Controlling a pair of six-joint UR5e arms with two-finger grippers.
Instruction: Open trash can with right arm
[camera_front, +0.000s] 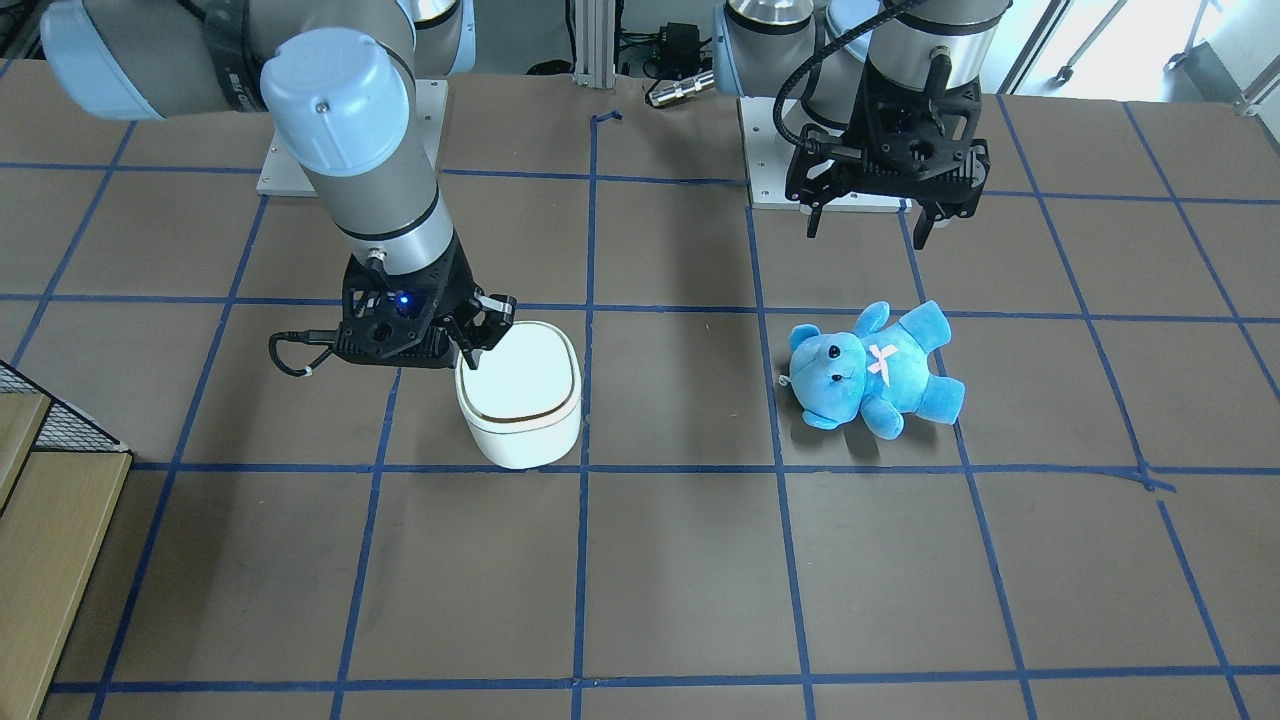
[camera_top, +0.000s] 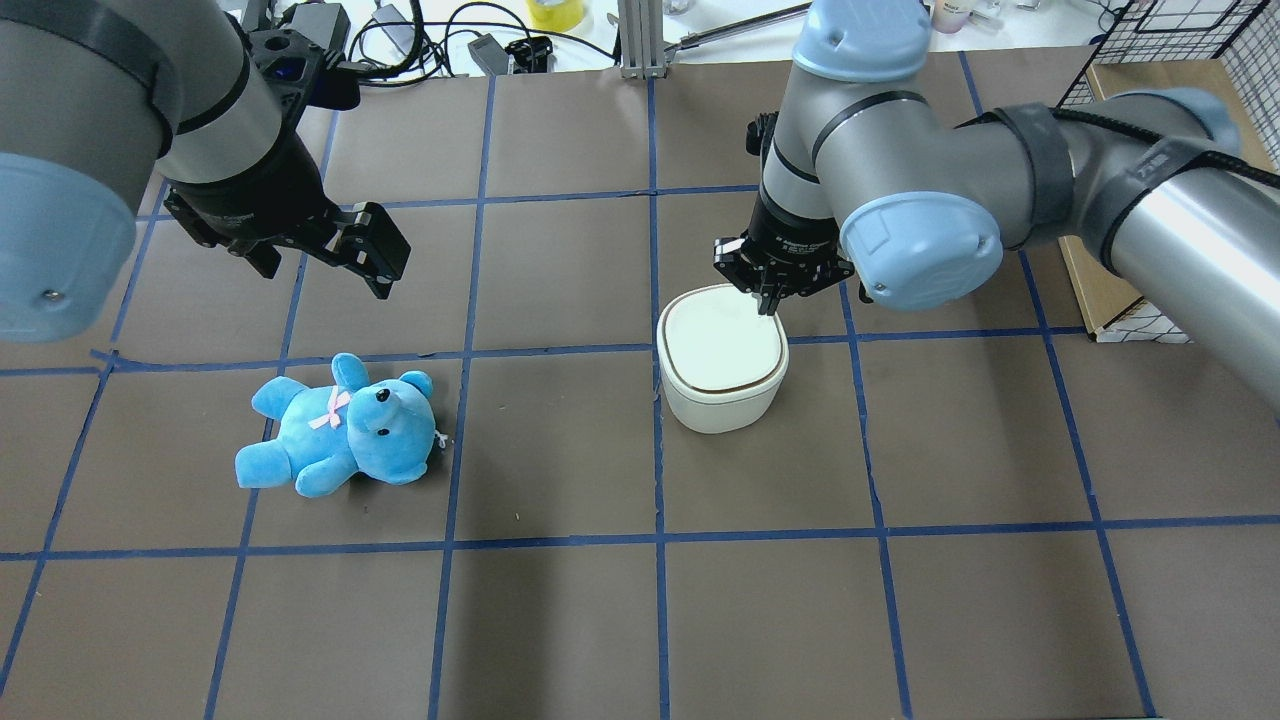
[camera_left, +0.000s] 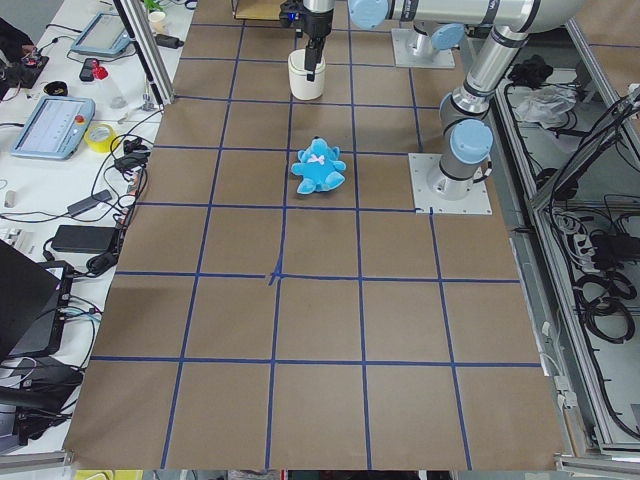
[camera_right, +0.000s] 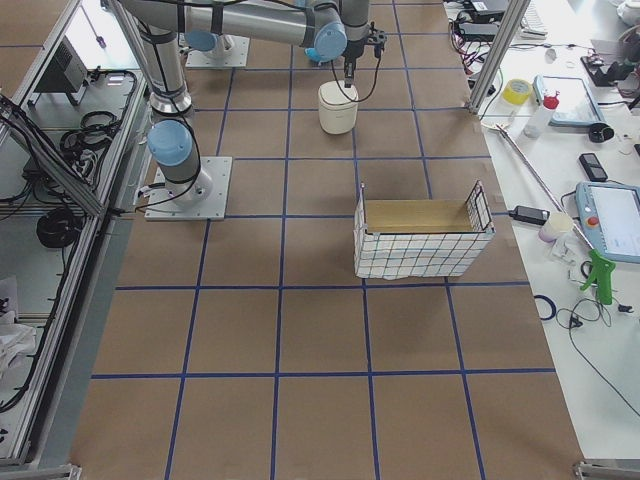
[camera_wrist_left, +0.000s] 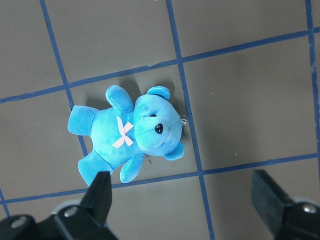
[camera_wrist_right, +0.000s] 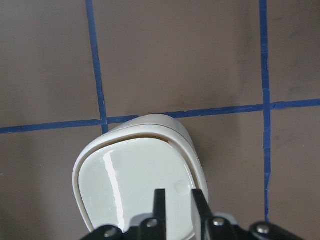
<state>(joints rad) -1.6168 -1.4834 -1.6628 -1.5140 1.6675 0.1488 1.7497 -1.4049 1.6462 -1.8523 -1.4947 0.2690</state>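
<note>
The white trash can (camera_front: 520, 400) stands on the brown table, also in the overhead view (camera_top: 722, 360) and right wrist view (camera_wrist_right: 135, 180). Its flat lid lies down; a thin gap shows along its far edge in the wrist view. My right gripper (camera_front: 470, 350), with the blue light, points down with its fingers close together, tips at the lid's corner nearest the robot (camera_top: 765, 300) (camera_wrist_right: 179, 205). Whether they touch the lid I cannot tell. My left gripper (camera_top: 330, 265) (camera_wrist_left: 182, 200) hangs open and empty above the table, apart from the can.
A blue plush bear (camera_front: 875, 370) (camera_top: 340, 425) (camera_wrist_left: 127, 135) lies on its back on the robot's left side of the table. A wire-mesh basket with a cardboard liner (camera_right: 420, 235) (camera_top: 1150, 70) stands at the right end. Cables (camera_top: 430, 30) lie along the far edge.
</note>
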